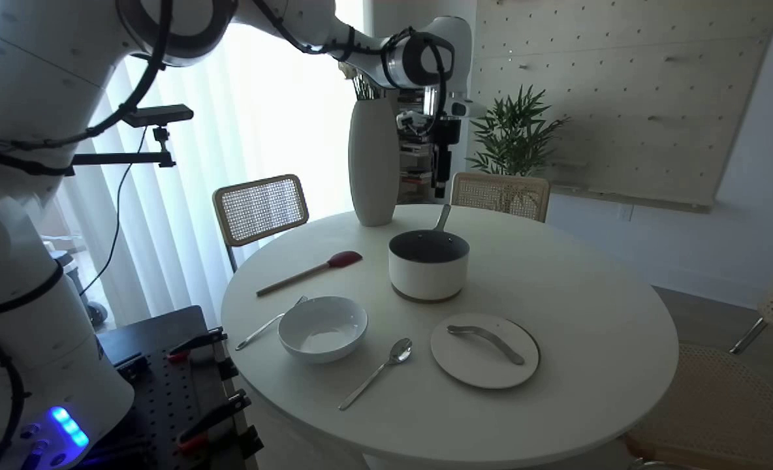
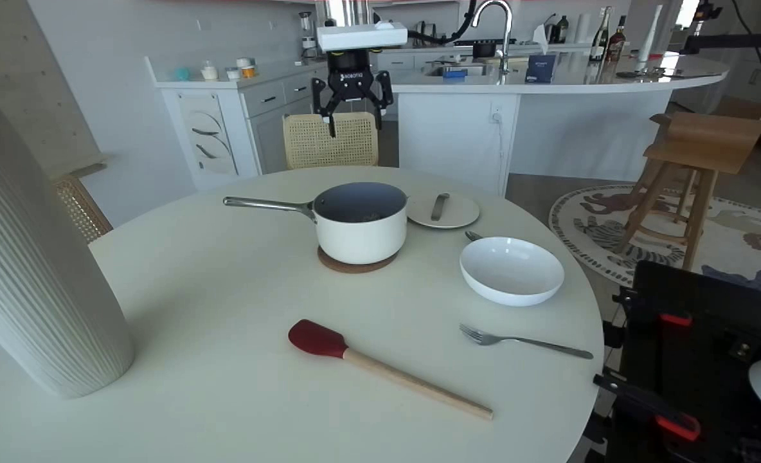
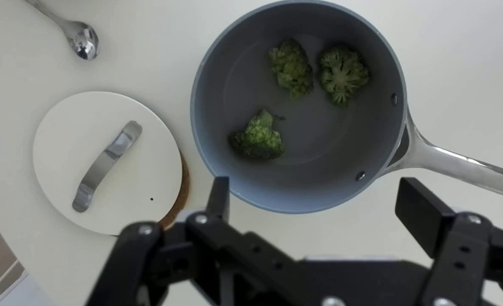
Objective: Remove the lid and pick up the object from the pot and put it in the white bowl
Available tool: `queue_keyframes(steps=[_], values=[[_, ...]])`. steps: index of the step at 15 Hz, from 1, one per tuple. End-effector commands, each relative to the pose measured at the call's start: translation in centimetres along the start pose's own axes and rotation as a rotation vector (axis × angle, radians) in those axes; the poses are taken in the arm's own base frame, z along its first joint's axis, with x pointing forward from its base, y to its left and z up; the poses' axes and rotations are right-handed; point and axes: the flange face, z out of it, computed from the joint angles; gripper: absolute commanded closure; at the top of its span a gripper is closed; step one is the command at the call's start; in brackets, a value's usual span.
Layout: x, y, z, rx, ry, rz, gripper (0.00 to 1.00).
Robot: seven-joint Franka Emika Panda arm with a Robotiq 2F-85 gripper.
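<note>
The white pot (image 1: 429,277) stands uncovered, its grey inside visible. Several green broccoli florets lie on its floor in the wrist view: a floret (image 3: 258,138) near the spoon-and-lid side, a longer floret (image 3: 292,68), and a cut-faced floret (image 3: 343,74). The white lid (image 3: 128,191), with a curved metal handle, rests on a cork disc beside the pot. The white bowl (image 1: 321,329) shows no contents in both exterior views. High above the table hangs my gripper (image 2: 355,128), open, its fingers apart with nothing between them; the left finger overlaps the pot rim (image 3: 296,211) in the wrist view.
The pot's metal handle (image 3: 468,165) sticks out sideways. A spoon (image 1: 377,375) lies between bowl and lid. A fork (image 2: 525,342) and a red spatula (image 2: 387,370) lie on the bowl's other side. A tall ribbed vase (image 1: 372,163) stands at the table's edge.
</note>
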Motion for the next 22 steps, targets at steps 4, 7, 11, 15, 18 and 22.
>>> queue_keyframes(steps=[4,7,11,15,18,22], values=[[1.5,-1.5,2.2,-0.002,-0.05,-0.028,0.0],[1.7,-1.9,3.2,-0.008,-0.057,-0.028,0.0],[1.5,-2.4,4.9,-0.026,-0.081,-0.031,0.0],[1.2,-2.7,6.5,-0.045,-0.102,-0.034,0.0],[1.1,-2.9,7.4,-0.053,-0.109,-0.037,0.0],[1.1,-2.9,8.3,-0.064,-0.116,-0.032,0.0]])
